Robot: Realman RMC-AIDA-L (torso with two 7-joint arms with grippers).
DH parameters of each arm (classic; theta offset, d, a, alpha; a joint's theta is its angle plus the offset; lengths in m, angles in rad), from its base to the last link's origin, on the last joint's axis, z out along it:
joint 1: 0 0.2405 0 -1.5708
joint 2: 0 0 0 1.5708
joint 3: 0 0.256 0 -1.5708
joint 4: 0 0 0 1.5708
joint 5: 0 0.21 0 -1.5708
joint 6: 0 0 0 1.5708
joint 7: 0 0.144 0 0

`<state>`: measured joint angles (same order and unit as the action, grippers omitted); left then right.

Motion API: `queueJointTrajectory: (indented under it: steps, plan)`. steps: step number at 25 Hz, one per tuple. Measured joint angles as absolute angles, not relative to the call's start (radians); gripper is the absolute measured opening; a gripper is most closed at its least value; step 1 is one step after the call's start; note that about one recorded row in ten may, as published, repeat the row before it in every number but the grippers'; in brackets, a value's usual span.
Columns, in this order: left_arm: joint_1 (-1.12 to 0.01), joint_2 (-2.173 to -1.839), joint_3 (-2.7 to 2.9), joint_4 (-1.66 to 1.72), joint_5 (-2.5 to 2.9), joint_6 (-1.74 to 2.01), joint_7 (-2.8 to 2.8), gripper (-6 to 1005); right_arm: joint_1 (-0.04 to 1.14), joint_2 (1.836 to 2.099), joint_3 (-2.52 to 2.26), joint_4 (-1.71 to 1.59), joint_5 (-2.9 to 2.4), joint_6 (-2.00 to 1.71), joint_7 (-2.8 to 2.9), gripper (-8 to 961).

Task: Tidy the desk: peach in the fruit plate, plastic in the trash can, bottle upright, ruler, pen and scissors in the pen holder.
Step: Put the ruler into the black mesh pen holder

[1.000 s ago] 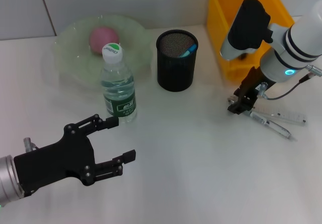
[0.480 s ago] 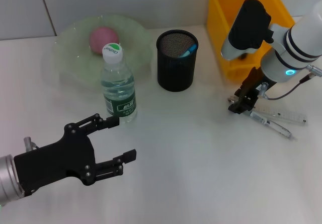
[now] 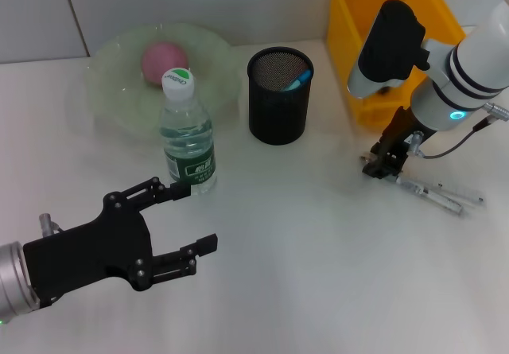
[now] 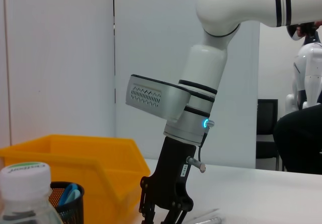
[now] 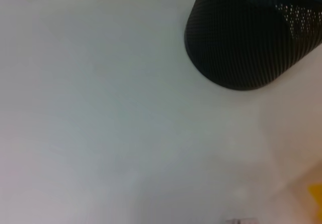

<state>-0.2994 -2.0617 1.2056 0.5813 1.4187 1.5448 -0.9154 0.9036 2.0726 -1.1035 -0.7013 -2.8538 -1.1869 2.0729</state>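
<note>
The clear plastic ruler [image 3: 455, 192] lies flat on the white bench [image 3: 318, 274] at the right, with a slim white pen [image 3: 428, 196] across it, both just right of the right claw [image 3: 380, 168]. That claw is down at the bench on the left end of the pair; whether its fingers have closed on anything I cannot tell.

Judged from here, the main risk is a poor pinch: both items are thin, flat and overlapping, so the claw could slide off, push them further right, or lift two at once. A long ruler held at one end may also swing and strike the rim of the black mesh pen holder [image 3: 278, 95], tipping it.

The yellow plastic bin [image 3: 358, 68] stands close on the far side of the right arm, leaving little room there. Leftward to the pen holder the bench is open. The upright clear water bottle with white cap [image 3: 185, 135] stands further left, in front of the pale green fruit plate [image 3: 111, 91] holding the pink peach [image 3: 163, 60]. The left claw [image 3: 179, 227] hovers released at near left, close to the bottle.
</note>
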Motion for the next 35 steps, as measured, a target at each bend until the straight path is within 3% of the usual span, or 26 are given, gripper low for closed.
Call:
queueJointTrajectory:
  steps: [8, 13, 18, 35]
  plan:
    - [-0.303, -2.062, 1.206, 0.583, 1.416, 1.556, -0.916, 771, 0.904, 2.072, -1.105, -0.716, -2.858, -1.196, 2.067, 328]
    - [-0.303, -2.062, 1.205, 0.583, 1.416, 1.556, -0.917, 770, 0.903, 2.073, -1.104, -0.727, -2.858, -1.203, 2.060, 204]
    - [-0.302, -2.062, 1.204, 0.583, 1.416, 1.556, -0.917, 770, 0.903, 2.074, -1.104, -0.735, -2.857, -1.211, 2.058, 148]
    - [-0.297, -2.062, 1.202, 0.583, 1.415, 1.557, -0.917, 769, 0.877, 2.078, -1.137, -0.803, -2.854, -1.235, 2.065, 4]
